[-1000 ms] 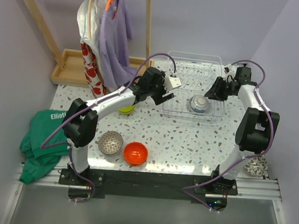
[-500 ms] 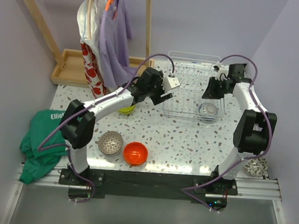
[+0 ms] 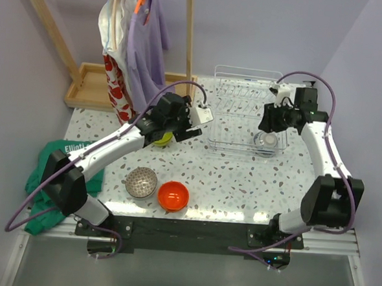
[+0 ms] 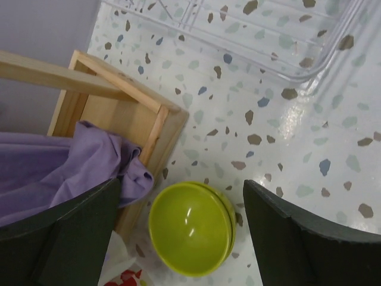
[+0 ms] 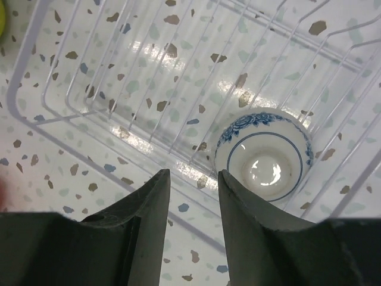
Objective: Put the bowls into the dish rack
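White round bowl (image 5: 262, 159) in wire rack (image 3: 238, 120)

Four bowls (image 3: 173, 195), one dish rack (image 3: 242, 97), one left gripper (image 4: 181, 208), one right gripper (image 5: 191, 176)

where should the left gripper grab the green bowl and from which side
Probably the rim, from straight above, one finger inside and one outside. The green bowl sits upright, mouth open, so its thin rim is easy to pinch. Take the edge facing bare table, since the wooden tray and purple cloth crowd the other side. The left gripper hangs open above it.
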You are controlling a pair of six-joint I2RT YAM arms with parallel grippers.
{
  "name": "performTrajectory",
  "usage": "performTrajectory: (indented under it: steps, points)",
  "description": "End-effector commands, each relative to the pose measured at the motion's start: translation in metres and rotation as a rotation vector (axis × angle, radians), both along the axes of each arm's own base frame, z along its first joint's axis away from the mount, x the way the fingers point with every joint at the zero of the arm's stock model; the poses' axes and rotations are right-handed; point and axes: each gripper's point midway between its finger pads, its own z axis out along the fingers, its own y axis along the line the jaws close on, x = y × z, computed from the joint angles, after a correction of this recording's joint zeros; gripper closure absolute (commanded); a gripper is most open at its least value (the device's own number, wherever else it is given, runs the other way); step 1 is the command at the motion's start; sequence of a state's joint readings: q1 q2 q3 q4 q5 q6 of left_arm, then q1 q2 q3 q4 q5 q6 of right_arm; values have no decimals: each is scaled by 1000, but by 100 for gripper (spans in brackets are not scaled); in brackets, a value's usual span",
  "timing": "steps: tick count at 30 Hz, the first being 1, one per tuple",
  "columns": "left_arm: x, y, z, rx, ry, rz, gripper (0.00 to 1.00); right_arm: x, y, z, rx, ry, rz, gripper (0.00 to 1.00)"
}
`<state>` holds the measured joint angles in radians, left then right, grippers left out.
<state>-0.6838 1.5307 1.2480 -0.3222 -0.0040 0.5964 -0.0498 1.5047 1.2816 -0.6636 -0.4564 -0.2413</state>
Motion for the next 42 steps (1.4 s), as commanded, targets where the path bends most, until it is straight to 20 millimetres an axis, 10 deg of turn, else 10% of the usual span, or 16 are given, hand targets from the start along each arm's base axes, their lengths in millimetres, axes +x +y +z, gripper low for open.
performTrajectory:
  steps: [1,8,17,22,30,42]
  points:
    - [-17,42,-15,67,58,17,11,-16,21,26,-60,-140,136,54]
    - [-34,62,-27,97,91,-12,11,-47,47,33,-103,-182,235,47]
    - [-35,66,-30,109,98,7,12,-71,-47,21,-373,-21,-157,43]
    - [-24,62,-32,97,75,29,12,-130,-115,-7,-518,258,-286,41]
    - [-18,56,-43,72,102,56,12,-193,-129,-49,-568,445,-261,42]
    - [-22,56,-46,60,114,72,12,-227,-162,-85,-578,587,-307,44]
